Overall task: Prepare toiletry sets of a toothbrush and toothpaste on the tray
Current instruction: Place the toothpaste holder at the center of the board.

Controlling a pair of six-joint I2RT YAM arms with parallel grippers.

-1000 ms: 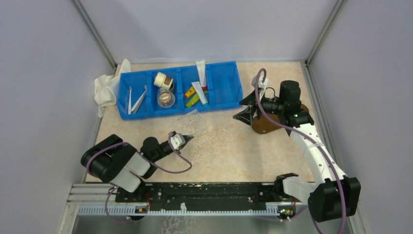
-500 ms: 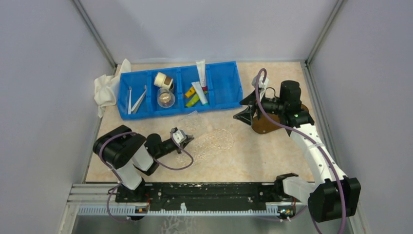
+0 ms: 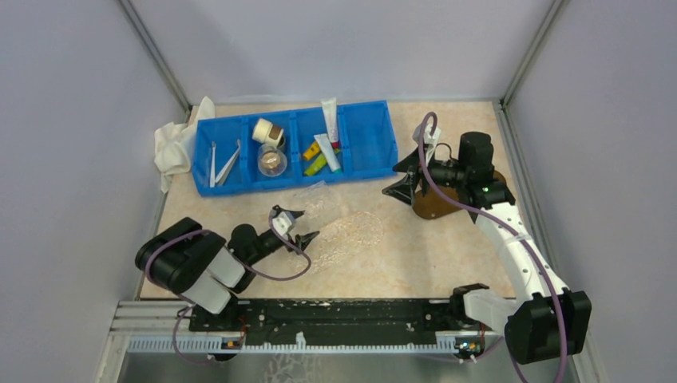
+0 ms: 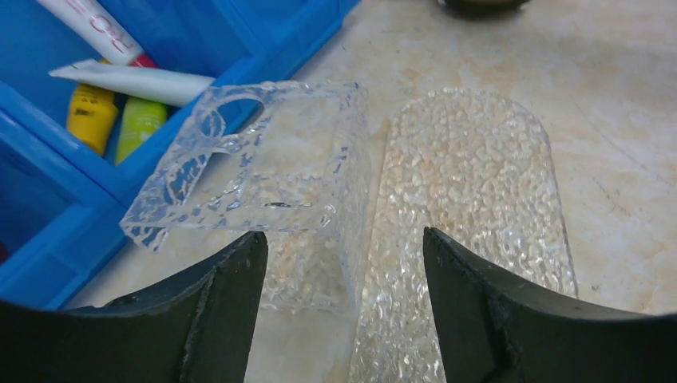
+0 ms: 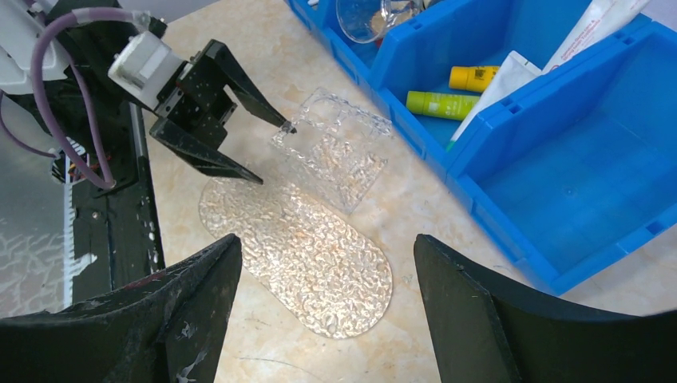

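Wide-open, empty left end effector [image 3: 297, 225] hovers at near end of clear pebbled oval plastic tray [image 4: 479, 183].
Thin pale grey toothbrushes [image 3: 226, 163] lie ahead-left of it in blue plastic divided bin [image 3: 371, 140], long axes pointing away; left arm nearer. Smooth white crimped toothpaste tube [image 3: 328, 152] ahead-right. Right end effector [image 3: 393, 179] also wide, empty; tube to its left.

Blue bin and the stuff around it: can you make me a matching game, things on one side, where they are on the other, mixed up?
Things: 1 toothbrushes; 2 white cloth; 3 clear tray; 4 yellow tube.
Places: A in front of the blue bin, toward the arms; B leftmost bin compartment; C beside the green tube; D outside the bin's left end.
Pairs: 1-B, 2-D, 3-A, 4-C.
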